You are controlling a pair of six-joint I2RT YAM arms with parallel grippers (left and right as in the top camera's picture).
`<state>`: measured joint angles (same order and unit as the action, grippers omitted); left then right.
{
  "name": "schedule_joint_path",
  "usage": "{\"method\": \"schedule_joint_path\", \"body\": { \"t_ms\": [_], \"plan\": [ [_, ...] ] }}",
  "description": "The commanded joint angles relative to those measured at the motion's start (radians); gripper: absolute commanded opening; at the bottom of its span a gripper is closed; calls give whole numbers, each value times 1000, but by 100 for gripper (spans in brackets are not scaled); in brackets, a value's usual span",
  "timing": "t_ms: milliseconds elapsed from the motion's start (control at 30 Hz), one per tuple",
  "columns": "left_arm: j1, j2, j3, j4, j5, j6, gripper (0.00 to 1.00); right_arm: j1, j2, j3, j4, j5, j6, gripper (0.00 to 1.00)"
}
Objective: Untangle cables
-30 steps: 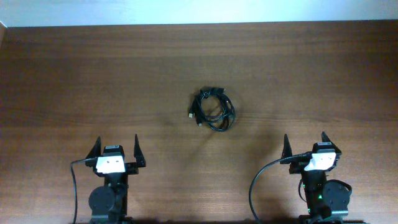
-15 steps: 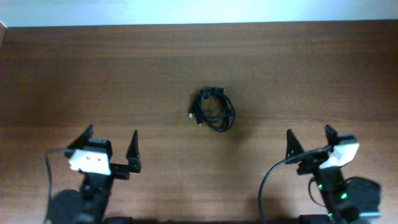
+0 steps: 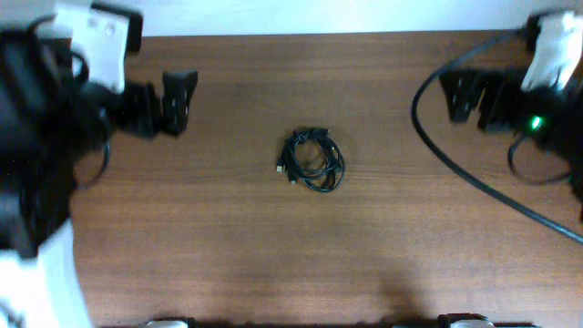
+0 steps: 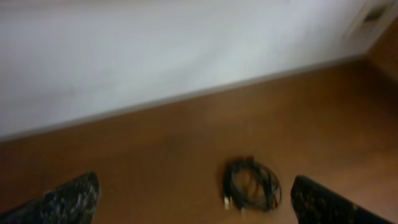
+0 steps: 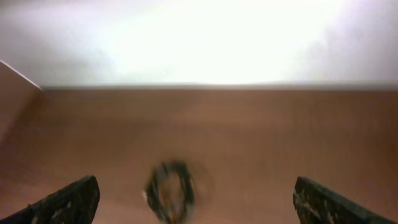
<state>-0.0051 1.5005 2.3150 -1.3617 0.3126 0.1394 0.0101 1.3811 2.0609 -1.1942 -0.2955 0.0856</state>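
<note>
The left fingers (image 4: 71, 198) are spread wide and hold nothing, up off the brown surface (image 3: 228, 255); the right fingers (image 5: 68, 202) gape just as wide, also empty. The cables (image 3: 311, 160) lie in a small coiled tangle mid-surface, between both arms, well apart from either, untouched

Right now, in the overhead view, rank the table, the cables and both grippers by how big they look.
1. table
2. left gripper and right gripper look roughly alike, both bigger than the cables; the grippers are blurred and seem nearer the camera, so I won't rank them.
</note>
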Motion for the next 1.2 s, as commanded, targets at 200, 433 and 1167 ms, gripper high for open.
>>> {"method": "schedule_joint_path", "body": {
  "t_ms": [200,433,1167],
  "plan": [
    [-8,376,315,-4,93,-3,99,3,293,331,-110,78,-180,97],
    [-19,492,315,10,5,-22,99,4,507,331,-209,87,-202,92],
    [-112,610,633,195,101,-84,99,35,528,784,-146,64,-250,88]
  ]
}}
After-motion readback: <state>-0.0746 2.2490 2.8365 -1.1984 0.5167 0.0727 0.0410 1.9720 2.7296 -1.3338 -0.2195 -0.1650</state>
